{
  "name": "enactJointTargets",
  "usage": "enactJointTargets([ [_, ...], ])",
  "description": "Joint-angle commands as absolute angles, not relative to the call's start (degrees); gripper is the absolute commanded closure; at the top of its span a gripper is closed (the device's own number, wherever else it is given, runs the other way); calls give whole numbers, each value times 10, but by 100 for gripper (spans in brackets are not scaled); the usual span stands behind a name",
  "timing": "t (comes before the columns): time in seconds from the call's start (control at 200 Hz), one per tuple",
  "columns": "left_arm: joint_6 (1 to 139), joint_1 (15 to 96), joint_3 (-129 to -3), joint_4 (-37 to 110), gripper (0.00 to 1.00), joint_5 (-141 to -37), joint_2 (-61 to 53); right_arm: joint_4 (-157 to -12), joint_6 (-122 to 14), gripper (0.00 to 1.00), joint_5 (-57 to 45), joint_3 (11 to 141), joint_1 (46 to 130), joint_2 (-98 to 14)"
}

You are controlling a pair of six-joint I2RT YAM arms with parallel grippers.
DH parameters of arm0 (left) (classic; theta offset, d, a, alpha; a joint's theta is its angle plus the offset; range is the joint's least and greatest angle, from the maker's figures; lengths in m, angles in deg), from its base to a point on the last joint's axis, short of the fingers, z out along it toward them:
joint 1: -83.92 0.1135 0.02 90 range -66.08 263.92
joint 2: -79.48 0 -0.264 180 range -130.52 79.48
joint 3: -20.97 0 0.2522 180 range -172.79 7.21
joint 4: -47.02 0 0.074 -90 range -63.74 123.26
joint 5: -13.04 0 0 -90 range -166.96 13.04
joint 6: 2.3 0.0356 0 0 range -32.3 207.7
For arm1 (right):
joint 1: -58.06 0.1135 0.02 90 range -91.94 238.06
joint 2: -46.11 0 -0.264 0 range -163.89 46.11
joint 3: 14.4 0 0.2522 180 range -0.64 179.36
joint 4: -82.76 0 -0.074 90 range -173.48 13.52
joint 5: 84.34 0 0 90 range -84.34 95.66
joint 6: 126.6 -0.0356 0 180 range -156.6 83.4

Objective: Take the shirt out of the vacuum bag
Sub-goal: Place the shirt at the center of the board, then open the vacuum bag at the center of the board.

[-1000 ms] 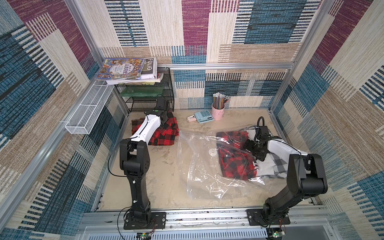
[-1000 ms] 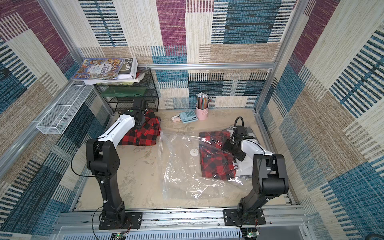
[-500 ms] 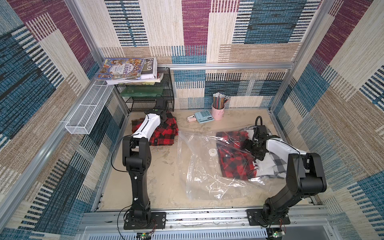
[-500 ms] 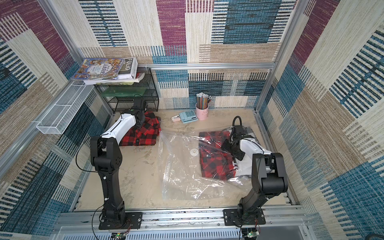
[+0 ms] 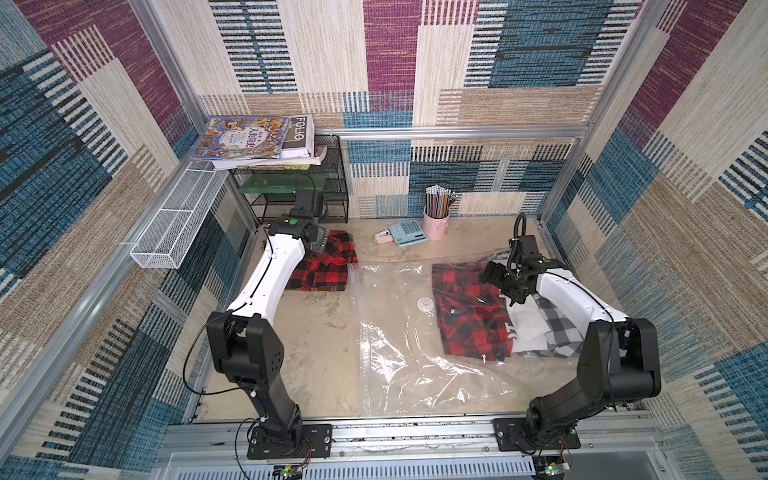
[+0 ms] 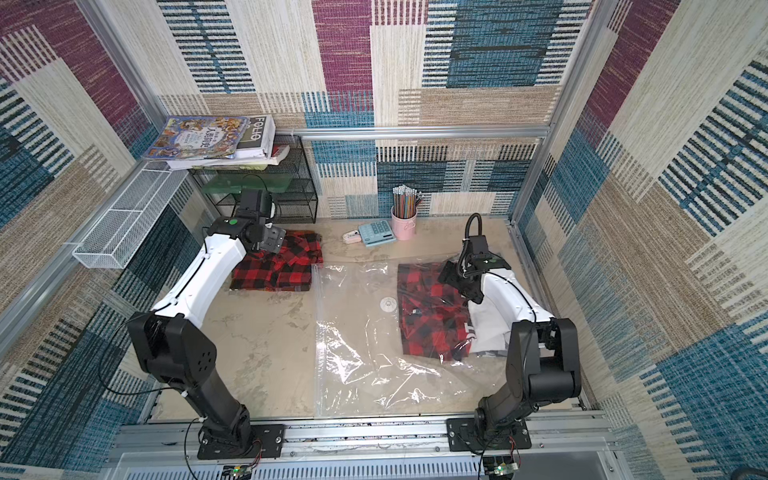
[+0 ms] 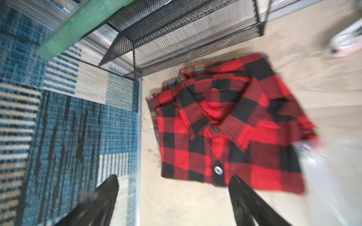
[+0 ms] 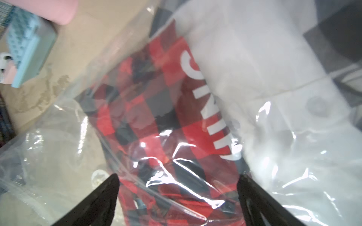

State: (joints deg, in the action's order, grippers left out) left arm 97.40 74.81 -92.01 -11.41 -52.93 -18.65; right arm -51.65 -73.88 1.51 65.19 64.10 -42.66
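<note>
A folded red-and-black plaid shirt point(image 5: 328, 270) point(image 6: 278, 270) point(image 7: 225, 127) lies on the table outside the bag, at the back left. My left gripper point(image 7: 174, 177) point(image 5: 318, 241) hovers at its edge, open, with nothing between the fingers. The clear vacuum bag point(image 5: 395, 353) point(image 6: 353, 365) lies flat mid-table, its white valve point(image 5: 424, 304) facing up. Inside its right part sit another red plaid shirt point(image 5: 465, 316) point(image 8: 156, 117), a white garment point(image 8: 254, 78) and a grey checked one point(image 5: 557, 328). My right gripper point(image 8: 178, 176) point(image 5: 492, 274) is open just above the plastic over the bagged plaid shirt.
A black mesh rack point(image 5: 299, 195) topped with books point(image 5: 253, 139) stands at the back left, close behind the left gripper. A pink pencil cup point(image 5: 436, 222), a blue calculator point(image 5: 409, 232) and a small white item point(image 5: 382, 237) sit along the back wall. A white wire basket point(image 5: 174, 224) hangs on the left wall.
My left gripper has opened and let go of the plaid shirt at the back left, which now lies free on the table. The right gripper has risen a little and shifted sideways.
</note>
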Motion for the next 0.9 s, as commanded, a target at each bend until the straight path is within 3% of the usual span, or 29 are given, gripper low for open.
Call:
enactJointTargets([
  [0.0, 872, 749, -881, -171, 10, -641, -132, -489, -704, 4, -8, 691, 668, -421],
  [0.245, 674, 750, -645, -175, 12, -852, 19, -440, -690, 4, -19, 823, 860, -474],
  [0.376, 597, 753, -505, -117, 14, -922, 82, -357, -720, 4, 57, 970, 991, -574],
  [0.516, 560, 760, -435, -103, 15, -949, 111, -234, -731, 3, 152, 1184, 1097, -719],
  [0.686, 527, 767, -381, -74, 19, -965, 130, -116, -730, 3, 214, 1402, 1155, -863],
  [0.896, 514, 794, -341, -57, 24, -950, 141, -141, -711, 2, 235, 1387, 1200, -898],
])
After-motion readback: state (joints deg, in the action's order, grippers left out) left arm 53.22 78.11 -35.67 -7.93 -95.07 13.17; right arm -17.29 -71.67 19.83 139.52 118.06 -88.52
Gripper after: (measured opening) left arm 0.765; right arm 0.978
